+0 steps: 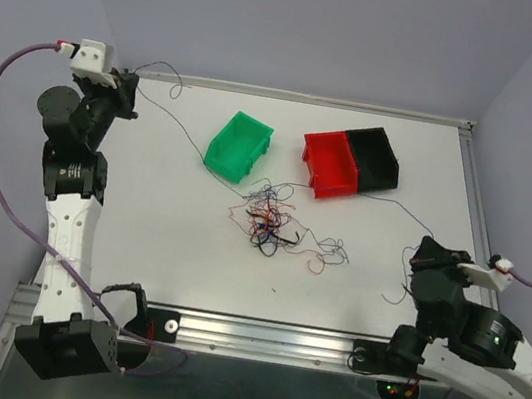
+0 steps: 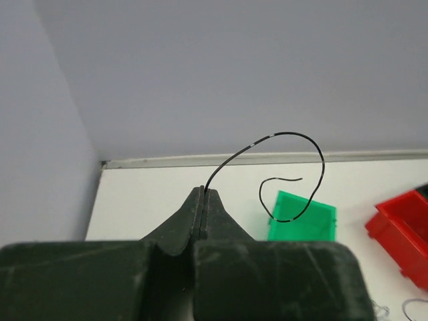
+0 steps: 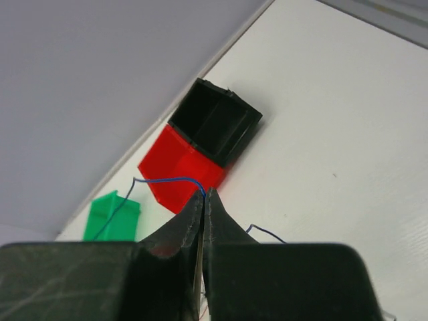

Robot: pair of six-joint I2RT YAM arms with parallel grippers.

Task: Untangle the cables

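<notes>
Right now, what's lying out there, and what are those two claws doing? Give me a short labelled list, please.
left gripper: shut on a black wire, at the far left corner
right gripper: shut on a blue wire, near right side
tangle of wires: in the middle, balled together
bins: green bin, red bin and black bin behind the tangle; red and black touch

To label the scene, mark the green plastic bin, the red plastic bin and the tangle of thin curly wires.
Green plastic bin (image 1: 238,146): top external view, bare inner floor.
Red plastic bin (image 1: 330,159): top external view, bare inner floor.
Tangle of thin curly wires (image 1: 267,218): top external view, middle of the clump.
</notes>
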